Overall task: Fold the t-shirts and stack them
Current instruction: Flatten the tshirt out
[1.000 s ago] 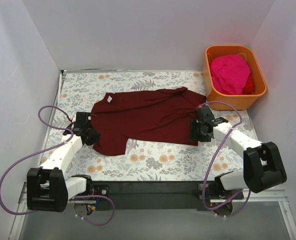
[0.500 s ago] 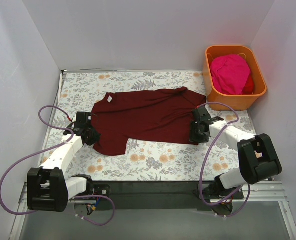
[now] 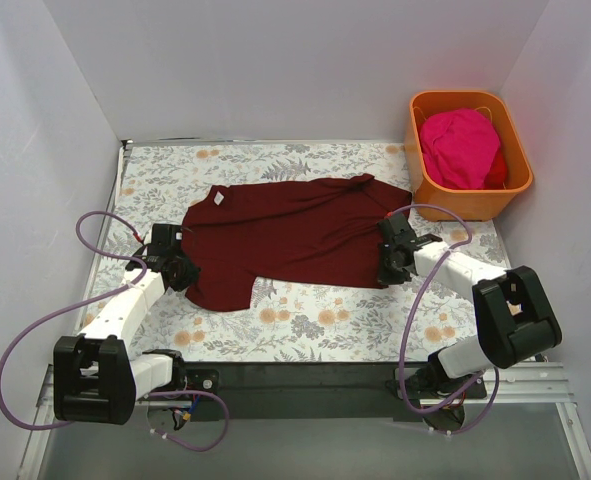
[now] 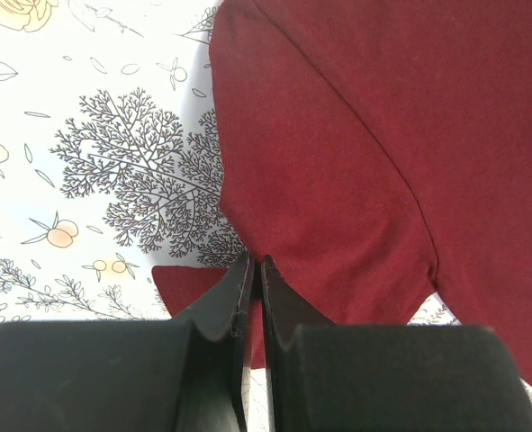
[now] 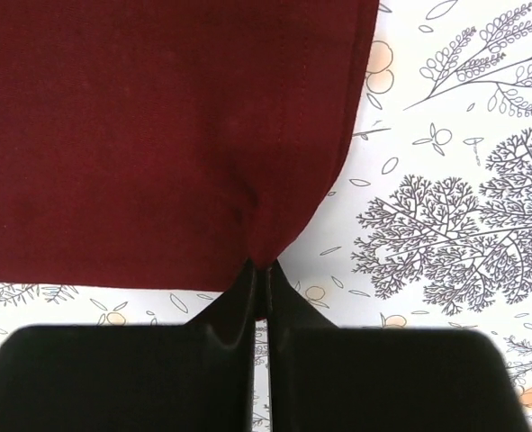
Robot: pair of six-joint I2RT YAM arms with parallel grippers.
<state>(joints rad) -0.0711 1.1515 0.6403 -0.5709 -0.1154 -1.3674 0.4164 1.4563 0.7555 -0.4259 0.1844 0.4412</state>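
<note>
The dark maroon t-shirt [image 3: 295, 235] lies spread sideways on the floral table, collar to the left. My left gripper [image 3: 180, 270] is shut on its left edge near the sleeve; in the left wrist view the cloth [image 4: 338, 162] is pinched between the fingertips [image 4: 255, 265]. My right gripper [image 3: 385, 262] is shut on the shirt's hem corner at the right; in the right wrist view the hem [image 5: 202, 126] bunches into the closed tips [image 5: 266, 267]. The magenta-pink t-shirt [image 3: 459, 146] lies crumpled in the orange tub [image 3: 515, 186].
The orange tub stands at the back right corner against the wall. White walls enclose the floral table [image 3: 315, 325] on three sides. Purple cables [image 3: 35, 330] loop beside both arms.
My right gripper has moved slightly left and inward, carrying the hem corner with it. The left arm has not moved.
</note>
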